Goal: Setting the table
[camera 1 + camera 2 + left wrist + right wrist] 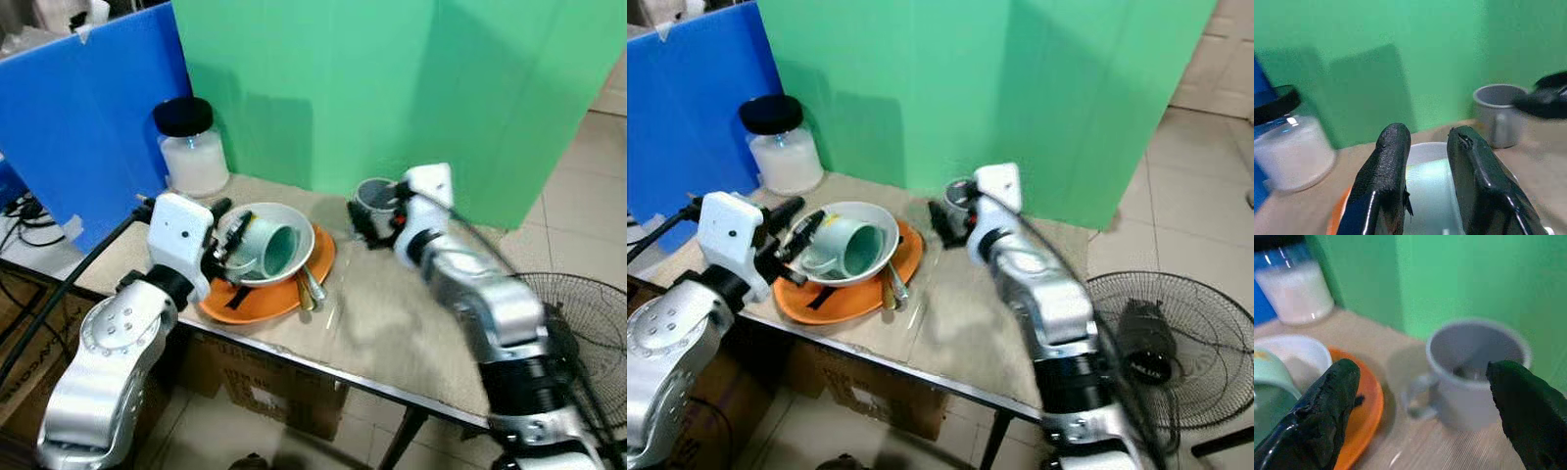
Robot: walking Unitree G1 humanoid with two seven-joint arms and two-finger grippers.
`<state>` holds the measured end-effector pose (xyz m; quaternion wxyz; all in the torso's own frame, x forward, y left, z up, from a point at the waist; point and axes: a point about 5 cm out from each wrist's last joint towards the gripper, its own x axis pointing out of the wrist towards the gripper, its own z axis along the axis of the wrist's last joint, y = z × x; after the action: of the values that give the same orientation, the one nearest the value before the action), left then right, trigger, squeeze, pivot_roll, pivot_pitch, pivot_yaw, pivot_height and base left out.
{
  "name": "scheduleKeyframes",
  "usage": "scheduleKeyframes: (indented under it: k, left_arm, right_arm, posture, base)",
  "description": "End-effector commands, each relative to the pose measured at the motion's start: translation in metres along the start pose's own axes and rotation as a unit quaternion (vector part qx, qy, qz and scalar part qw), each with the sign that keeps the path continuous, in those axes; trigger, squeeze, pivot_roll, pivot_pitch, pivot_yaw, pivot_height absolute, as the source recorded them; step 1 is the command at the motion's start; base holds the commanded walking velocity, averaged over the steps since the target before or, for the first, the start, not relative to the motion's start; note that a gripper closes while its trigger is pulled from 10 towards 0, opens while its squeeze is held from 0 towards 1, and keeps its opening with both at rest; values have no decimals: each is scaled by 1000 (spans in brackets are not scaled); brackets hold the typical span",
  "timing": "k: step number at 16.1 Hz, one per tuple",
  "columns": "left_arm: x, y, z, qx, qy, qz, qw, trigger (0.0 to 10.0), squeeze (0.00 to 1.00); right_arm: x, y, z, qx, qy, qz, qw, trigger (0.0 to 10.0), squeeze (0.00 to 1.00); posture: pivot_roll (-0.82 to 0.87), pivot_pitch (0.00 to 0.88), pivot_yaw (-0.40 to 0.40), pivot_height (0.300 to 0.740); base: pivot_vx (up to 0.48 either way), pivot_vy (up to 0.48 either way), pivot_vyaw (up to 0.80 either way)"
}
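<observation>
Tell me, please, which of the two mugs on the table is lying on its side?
The green mug, tipped over inside the white bowl on the orange plate. The grey mug stands upright by the green screen.

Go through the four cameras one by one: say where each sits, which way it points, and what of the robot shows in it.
Left eye view: on the head, looking down at the table; both silver arms show.
Right eye view: the other eye, same scene.
Left wrist view: along the left gripper over the white bowl, toward the green screen.
Right wrist view: along the right gripper, open at the grey mug.
Shared: the jar and the orange plate appear in both wrist views.
</observation>
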<state>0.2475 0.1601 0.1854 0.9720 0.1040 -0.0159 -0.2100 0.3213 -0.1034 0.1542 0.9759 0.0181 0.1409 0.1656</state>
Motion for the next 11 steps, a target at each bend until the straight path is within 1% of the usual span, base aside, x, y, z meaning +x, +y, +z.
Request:
scheduleKeyframes:
  k: [1,2,3,4,6,8,9,10,11]
  left_arm:
    - [-6,-7,1,-3,7,-45,999,10000,0]
    - [-8,-10,0,-3,13,-62,998,10000,0]
    - [-8,-10,0,-3,13,-62,998,10000,0]
    - [-11,-13,0,-2,18,-78,997,10000,0]
    - [-13,-13,0,-2,19,-78,997,10000,0]
    - [-17,-12,0,-3,22,-78,997,10000,0]
    - [-19,-12,0,-3,25,-80,996,10000,0]
    - [-21,-12,0,-4,28,-82,996,10000,0]
    - [-24,-13,0,-5,33,-89,995,10000,0]
  right_arm:
    - [6,3,4,-6,7,-19,1000,10000,1000]
    - [8,4,4,-5,11,-29,1000,10000,1000]
    - [8,4,4,-5,11,-29,1000,10000,1000]
    - [13,7,3,3,15,-38,999,10000,1000]
    - [16,11,1,11,18,-39,999,10000,1000]
    - [20,20,-3,26,28,-40,998,10000,1000]
    - [22,22,-4,29,32,-44,998,10000,0]
    - [23,23,-4,30,35,-46,998,10000,0]
    - [26,27,-6,44,36,-38,998,10000,0]
  posture:
    - [144,0,22,740]
    - [144,0,22,740]
    - [144,0,22,740]
    - [152,0,17,740]
    - [156,0,15,740]
    - [168,0,11,740]
    - [174,0,10,740]
    - [188,0,7,740]
    - [188,0,7,740]
  base:
    - [0,0,0]
    - [0,0,0]
    - [0,0,0]
    - [0,0,0]
    - [0,0,0]
    - [0,0,0]
    - [0,0,0]
    - [0,0,0]
    - [0,0,0]
